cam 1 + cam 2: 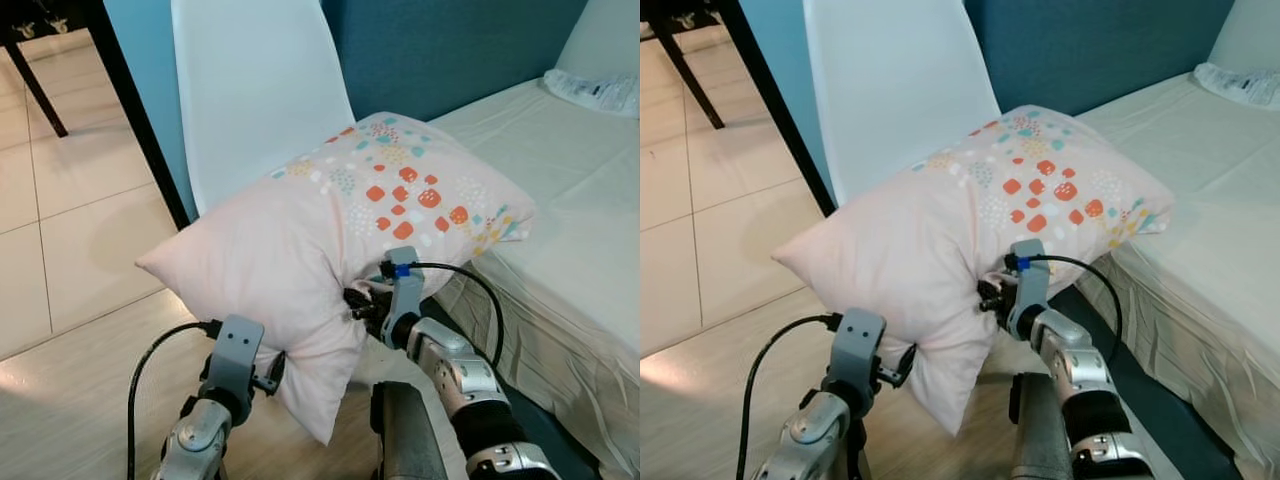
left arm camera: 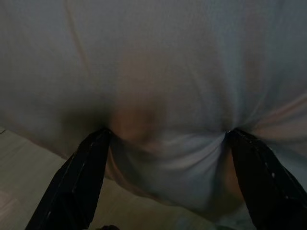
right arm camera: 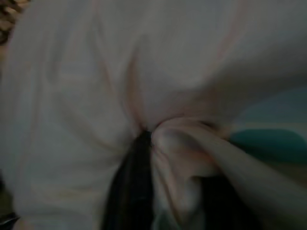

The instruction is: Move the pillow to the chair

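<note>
Right end effector [image 1: 362,300] is clamped on a bunched fold of the pillow [image 1: 340,225]. My left end effector [image 2: 165,143] has its fingers spread and pressed into the underside, propping it. I hold it this way so the pillow stays raised between bed [image 1: 560,200] and white chair [image 1: 260,90], leaning against the chair's back.

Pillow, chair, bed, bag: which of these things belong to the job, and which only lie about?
Belong to the job:
pillow, pinched by the right gripper, the left gripper pressing in
white chair

Only lying about:
bed
plastic bag on it
dark table leg
</note>
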Robot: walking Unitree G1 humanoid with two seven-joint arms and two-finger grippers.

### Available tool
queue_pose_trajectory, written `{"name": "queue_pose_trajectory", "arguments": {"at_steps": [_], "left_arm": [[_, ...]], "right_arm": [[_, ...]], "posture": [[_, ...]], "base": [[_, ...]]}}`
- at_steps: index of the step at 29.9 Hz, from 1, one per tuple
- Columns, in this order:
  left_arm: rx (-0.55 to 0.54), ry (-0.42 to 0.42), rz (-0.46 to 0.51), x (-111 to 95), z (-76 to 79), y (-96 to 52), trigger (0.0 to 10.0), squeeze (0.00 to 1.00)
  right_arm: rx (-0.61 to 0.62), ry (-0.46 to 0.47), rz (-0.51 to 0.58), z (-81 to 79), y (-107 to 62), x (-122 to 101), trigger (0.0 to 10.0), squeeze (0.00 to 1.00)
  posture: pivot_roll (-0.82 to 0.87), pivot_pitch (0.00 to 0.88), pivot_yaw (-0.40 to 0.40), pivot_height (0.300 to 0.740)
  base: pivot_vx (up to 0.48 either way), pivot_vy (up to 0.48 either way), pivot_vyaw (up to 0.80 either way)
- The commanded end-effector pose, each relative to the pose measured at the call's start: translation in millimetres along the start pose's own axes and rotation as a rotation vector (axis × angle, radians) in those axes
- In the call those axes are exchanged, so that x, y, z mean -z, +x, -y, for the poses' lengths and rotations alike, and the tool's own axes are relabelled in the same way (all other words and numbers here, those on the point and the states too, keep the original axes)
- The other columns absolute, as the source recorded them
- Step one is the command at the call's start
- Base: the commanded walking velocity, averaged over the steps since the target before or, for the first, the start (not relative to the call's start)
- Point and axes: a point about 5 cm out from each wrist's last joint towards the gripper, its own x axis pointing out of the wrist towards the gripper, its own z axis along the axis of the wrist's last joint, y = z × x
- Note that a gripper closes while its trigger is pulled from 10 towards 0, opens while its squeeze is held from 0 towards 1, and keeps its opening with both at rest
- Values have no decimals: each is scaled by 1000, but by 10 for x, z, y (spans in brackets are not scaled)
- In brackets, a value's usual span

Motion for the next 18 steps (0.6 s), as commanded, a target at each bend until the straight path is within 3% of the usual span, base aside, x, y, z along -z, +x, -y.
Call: {"name": "queue_pose_trajectory", "arguments": {"at_steps": [1,8,12,18], "left_arm": [[-19,7,-36,80,-43,-20,10000,0],[-67,13,-25,54,-154,-19,10000,0],[-118,26,-12,17,-284,-12,10000,0],[-231,113,26,-134,-571,-9,10000,0]], "right_arm": [[-42,-2,8,-43,-23,-37,10000,1000],[-44,-24,-13,45,-172,-124,10000,1000],[5,-56,-55,149,-331,-189,10000,1000],[114,-76,6,312,-536,-501,10000,1000]], "posture": [[-26,165,-5,506],[-25,164,-11,506],[-31,162,-14,506],[-38,156,-7,506]], "base": [[0,0,0],[0,0,0],[0,0,0],[0,0,0]]}}
